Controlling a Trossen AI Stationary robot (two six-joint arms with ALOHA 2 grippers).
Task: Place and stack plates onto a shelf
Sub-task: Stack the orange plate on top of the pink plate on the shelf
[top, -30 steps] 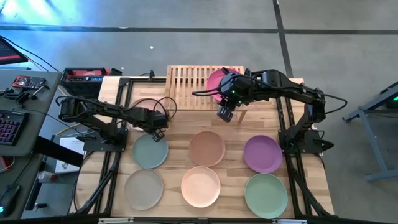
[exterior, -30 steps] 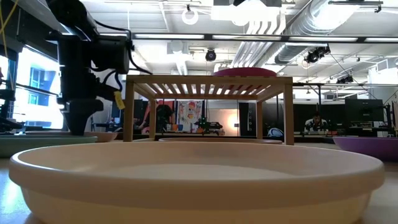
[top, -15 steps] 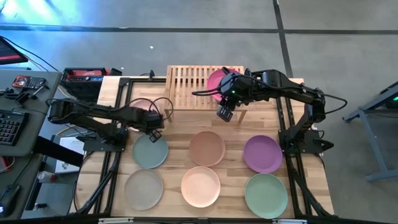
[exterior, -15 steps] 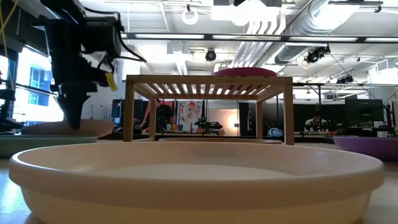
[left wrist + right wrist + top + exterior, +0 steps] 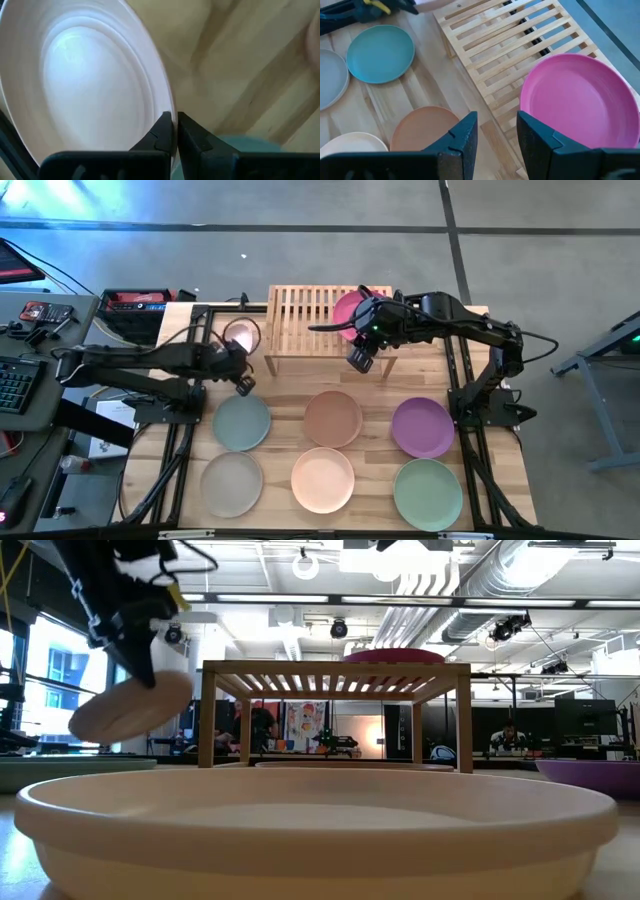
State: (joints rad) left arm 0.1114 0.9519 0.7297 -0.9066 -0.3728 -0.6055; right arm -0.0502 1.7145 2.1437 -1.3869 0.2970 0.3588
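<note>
My left gripper (image 5: 238,354) is shut on a pale pink plate (image 5: 241,335), held in the air at the table's left, short of the shelf's left end. The bamboo shelf (image 5: 310,320) stands at the far middle with a magenta plate (image 5: 350,310) lying flat on its slatted top. My right gripper (image 5: 496,135) hangs open above the shelf's near edge, beside the magenta plate (image 5: 575,100), touching nothing. Sage (image 5: 241,422), brown (image 5: 333,418) and purple (image 5: 422,427) plates lie flat on the table. My left gripper pinches the pink plate's rim (image 5: 169,107) between its two fingers (image 5: 162,134), one on the plate's inner face and one on its underside. The fingers slant down from the table's left side. The plate (image 5: 130,705) is lifted clear and tilted, its free side lower.
Grey-beige (image 5: 231,483), peach (image 5: 323,479) and green (image 5: 428,493) plates lie along the table's near edge. The shelf's left half (image 5: 495,35) is bare slats. A keyboard and tools sit on a side desk (image 5: 30,330) left of the table.
My left gripper has risen with the pink plate. The plate lay on the table before; now it is lifted clear and tipped, hanging below the fingers.
</note>
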